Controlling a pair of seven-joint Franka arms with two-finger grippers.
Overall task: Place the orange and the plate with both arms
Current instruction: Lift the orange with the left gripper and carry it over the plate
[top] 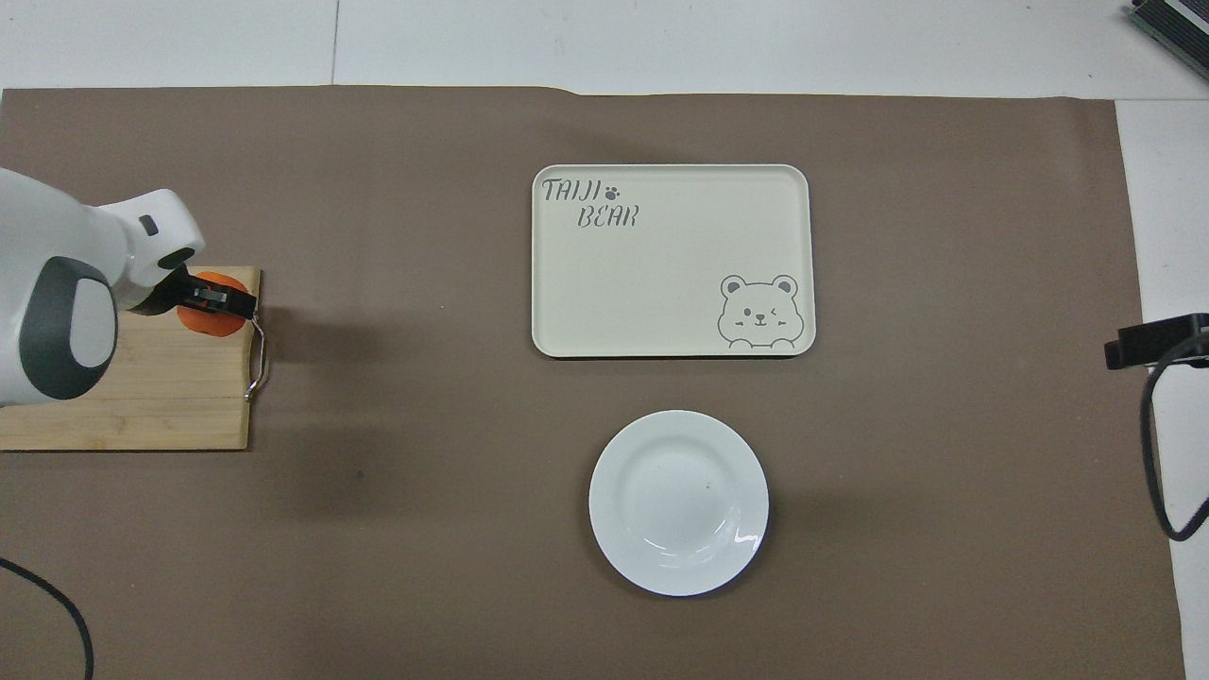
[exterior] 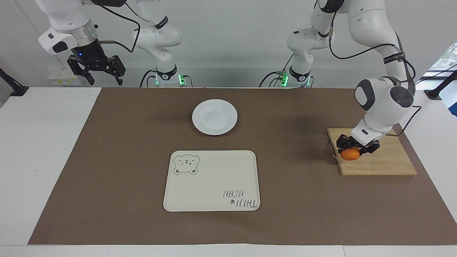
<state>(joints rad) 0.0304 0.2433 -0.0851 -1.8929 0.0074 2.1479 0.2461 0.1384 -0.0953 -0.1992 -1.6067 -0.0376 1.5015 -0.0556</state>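
Brown paper point(exterior: 107, 160) covers my desk point(exterior: 35, 142). Left fingers point(exterior: 358, 147) clamp the orange point(exterior: 350, 154) over the wooden board point(exterior: 385, 160); right fingers point(exterior: 96, 73) wait apart. Plate point(exterior: 214, 117) and bear tray point(exterior: 211, 180) lie mid-desk, apart.

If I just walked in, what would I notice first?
Probably the bright orange, gripped by the left gripper over the wooden board at the left arm's end of the table. Then the shiny white plate, nearer the robots than the bear tray. The right gripper waits, open, up high.
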